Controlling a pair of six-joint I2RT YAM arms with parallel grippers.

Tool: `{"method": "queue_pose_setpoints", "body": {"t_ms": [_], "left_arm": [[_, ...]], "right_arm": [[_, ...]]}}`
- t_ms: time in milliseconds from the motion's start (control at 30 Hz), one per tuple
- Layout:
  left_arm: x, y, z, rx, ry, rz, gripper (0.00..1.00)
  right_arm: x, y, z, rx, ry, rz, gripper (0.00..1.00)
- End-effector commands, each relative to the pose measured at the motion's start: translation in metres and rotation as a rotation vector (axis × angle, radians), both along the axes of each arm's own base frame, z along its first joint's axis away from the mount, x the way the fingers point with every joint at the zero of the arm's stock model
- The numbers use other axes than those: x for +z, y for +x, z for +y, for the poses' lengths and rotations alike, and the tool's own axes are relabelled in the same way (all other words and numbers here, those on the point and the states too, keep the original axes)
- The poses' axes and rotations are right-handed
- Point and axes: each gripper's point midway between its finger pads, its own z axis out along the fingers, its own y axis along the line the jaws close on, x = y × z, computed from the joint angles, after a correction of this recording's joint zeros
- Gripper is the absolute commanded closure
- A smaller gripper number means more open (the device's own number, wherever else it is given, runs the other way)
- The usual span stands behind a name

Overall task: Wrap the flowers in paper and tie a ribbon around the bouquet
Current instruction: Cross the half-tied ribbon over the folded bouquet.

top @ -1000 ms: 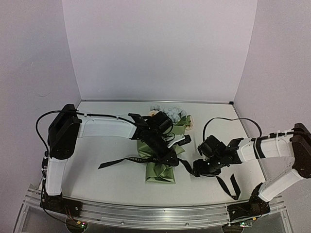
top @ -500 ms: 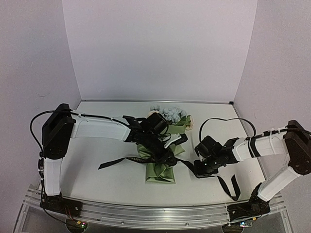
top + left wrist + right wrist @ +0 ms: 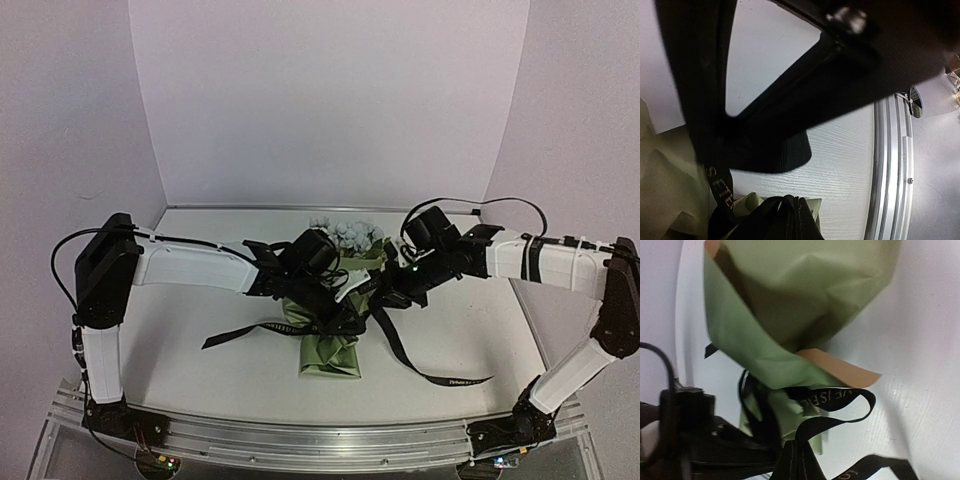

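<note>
Top external view has the ribbon's (image 3: 235, 335) left tail lying flat on the bench (image 3: 200, 375), left of centre, running rightward to the bouquet (image 3: 330, 355). The left tool (image 3: 343, 316) sits on the middle of that bundle, its jaws closed; in the left wrist view the lettered ribbon (image 3: 720, 185) drops beside the paper (image 3: 665, 190) and meets the shut fingertips (image 3: 790, 220), so it looks pinched there, with the near edge's metal rail (image 3: 890, 165) to the right. The bouquet lies mid-bench, the flowers (image 3: 345, 232) pointing to the far edge and the paper's (image 3: 322, 352) folded olive end toward the near edge. Just right of it, the right tool (image 3: 392, 295) is closed on the ribbon above the bench; the right wrist view shows a lettered loop (image 3: 835, 395) rising from its fingertips (image 3: 795, 465) to the paper cone (image 3: 790, 300), whose tan reverse (image 3: 855, 375) peeks out at one fold. From there the right tail (image 3: 420, 365) trails down toward the near right corner and ends flat on the bench.
</note>
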Motion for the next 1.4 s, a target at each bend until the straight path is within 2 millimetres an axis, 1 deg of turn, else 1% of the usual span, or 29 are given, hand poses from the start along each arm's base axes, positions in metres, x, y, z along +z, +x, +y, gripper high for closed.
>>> {"method": "queue_pose_setpoints", "body": {"t_ms": [0, 67, 133, 233, 300, 400, 467, 567, 600, 667, 800, 933, 1000, 1100, 1233, 1300, 1367], "left_arm": [[0.022, 0.002, -0.013, -0.054, -0.101, -0.08, 1.0], [0.019, 0.004, -0.015, -0.051, -0.103, -0.08, 0.99], [0.017, 0.008, -0.019, -0.037, -0.102, -0.078, 0.97], [0.013, 0.013, -0.024, -0.013, -0.101, -0.067, 0.88], [0.014, 0.015, -0.027, 0.003, -0.112, -0.059, 0.84], [0.02, 0.018, -0.029, 0.031, -0.143, -0.057, 0.79], [0.028, 0.019, -0.028, 0.052, -0.163, -0.058, 0.74], [0.041, 0.017, -0.021, 0.08, -0.196, -0.049, 0.62], [0.049, 0.017, -0.021, 0.082, -0.22, -0.057, 0.59], [0.053, 0.016, -0.019, 0.082, -0.229, -0.05, 0.54], [0.054, 0.013, -0.011, 0.085, -0.231, -0.022, 0.52], [0.064, 0.007, -0.005, 0.076, -0.266, 0.002, 0.48], [0.066, 0.005, -0.005, 0.071, -0.274, 0.01, 0.45], [0.06, 0.003, -0.008, 0.055, -0.266, 0.036, 0.43], [0.052, -0.001, -0.011, 0.021, -0.247, 0.07, 0.41], [0.05, -0.003, -0.011, 0.008, -0.243, 0.079, 0.41], [0.045, -0.006, -0.012, -0.005, -0.231, 0.093, 0.45]], "right_arm": [[0.012, -0.003, 0.009, -0.007, 0.068, 0.144, 1.0], [0.015, 0.0, 0.012, -0.021, 0.092, 0.176, 1.0], [0.017, 0.0, 0.015, -0.024, 0.107, 0.197, 1.0], [0.016, -0.004, 0.013, -0.037, 0.109, 0.219, 1.0], [0.015, -0.007, 0.011, -0.048, 0.109, 0.232, 1.0], [0.014, -0.009, 0.008, -0.068, 0.109, 0.246, 1.0], [0.014, -0.009, 0.007, -0.081, 0.108, 0.252, 1.0], [0.011, -0.008, 0.006, -0.109, 0.102, 0.265, 1.0], [0.01, -0.007, 0.006, -0.117, 0.102, 0.271, 1.0], [0.008, -0.007, 0.006, -0.135, 0.099, 0.283, 1.0], [0.006, -0.005, 0.006, -0.163, 0.097, 0.298, 1.0], [0.002, -0.003, 0.005, -0.194, 0.097, 0.313, 1.0], [0.002, -0.002, 0.004, -0.208, 0.094, 0.312, 1.0], [0.001, -0.002, 0.003, -0.22, 0.09, 0.313, 1.0], [-0.007, -0.003, -0.005, -0.239, 0.059, 0.303, 1.0], [-0.01, -0.004, -0.008, -0.241, 0.039, 0.302, 1.0], [-0.014, -0.005, -0.013, -0.241, 0.008, 0.292, 1.0]]}}
